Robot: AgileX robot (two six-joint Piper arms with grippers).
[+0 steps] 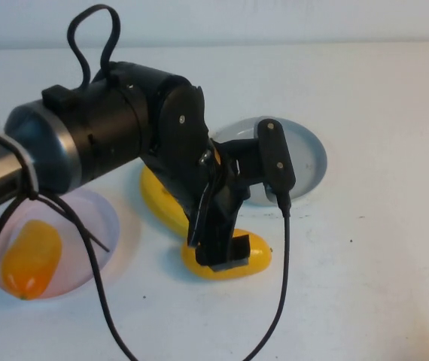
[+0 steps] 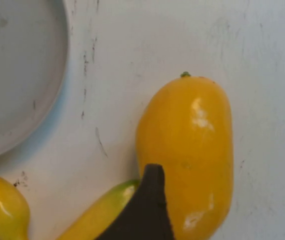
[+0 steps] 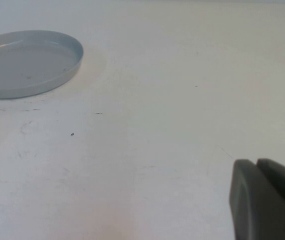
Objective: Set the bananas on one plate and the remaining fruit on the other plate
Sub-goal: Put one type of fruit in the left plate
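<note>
One of the four fruits is placed: an orange mango-like fruit (image 1: 31, 258) lies on the pink plate (image 1: 98, 218) at the lower left of the high view. The second mango-like fruit (image 1: 258, 254), yellow, lies on the bare table (image 1: 380, 248) just below frame centre, not yet picked. The left gripper (image 1: 218, 248) hangs right over it, jaws spread wide and empty; in the left wrist view one dark fingertip (image 2: 150, 200) shows against the fruit's (image 2: 190, 150) side, contact unclear.

The grey-blue plate (image 1: 311, 154), right of centre, shows bare where visible; the arm hides part of it. One banana (image 1: 158, 201) lies on the table between the plates, mostly under the arm. The wrist view shows two banana pieces, a yellow end (image 2: 2, 207) at lower left and a greenish tip (image 2: 102, 212) beside the fruit; whether they are one banana or two, cannot tell.

The right gripper (image 3: 267, 200) is parked low at the lower right of its own view, closed, empty, out of the high view.

Judgement: roughly a quarter done; the yellow fruit and both bananas are left.
</note>
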